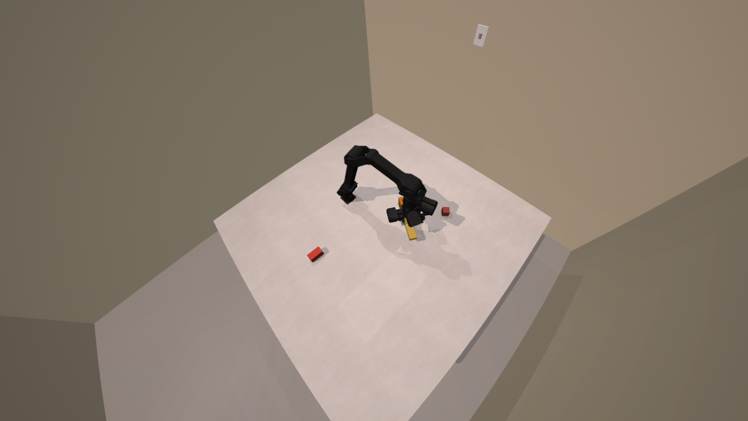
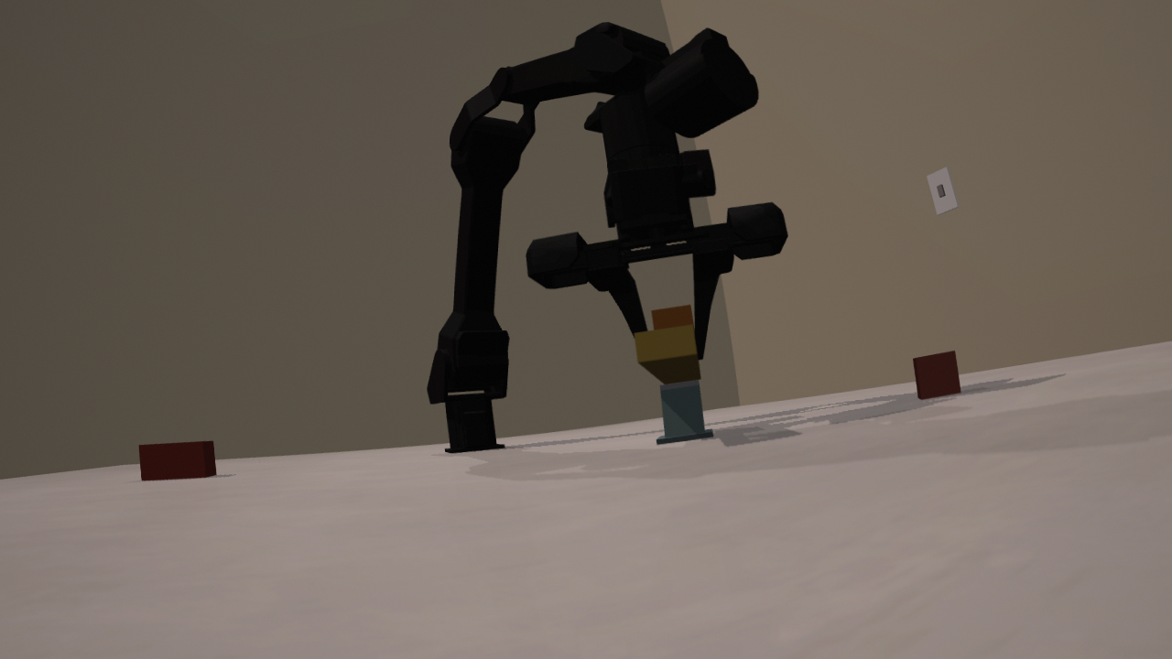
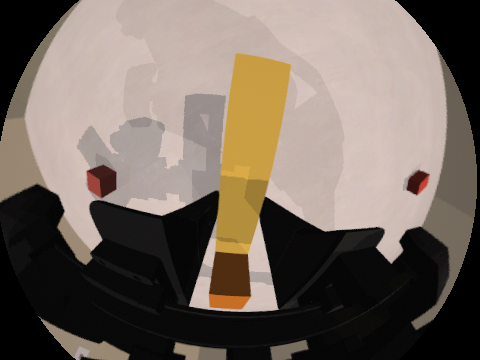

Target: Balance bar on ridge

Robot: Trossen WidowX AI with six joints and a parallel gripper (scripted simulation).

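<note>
The yellow bar (image 1: 411,230) (image 2: 665,343) (image 3: 255,115) carries an orange block (image 1: 401,200) (image 2: 672,317) (image 3: 229,301) at its end nearer the arm's base. My gripper (image 2: 670,345) (image 3: 240,199) is shut on the bar, with one finger on each long side. The blue-grey ridge (image 2: 682,412) stands upright on the table on a thin foot, directly under the bar. In the exterior view the bar's underside appears at the ridge's top; I cannot tell whether they touch. The bar looks roughly level and clear of the table. The ridge is hidden in the wrist view.
A dark red cube (image 1: 445,211) (image 2: 937,375) (image 3: 102,181) stands on the table (image 1: 293,209) to the right of the gripper in the top and exterior views. A red block (image 1: 315,254) (image 2: 176,460) (image 3: 418,182) lies farther off on the left in the top and exterior views.
</note>
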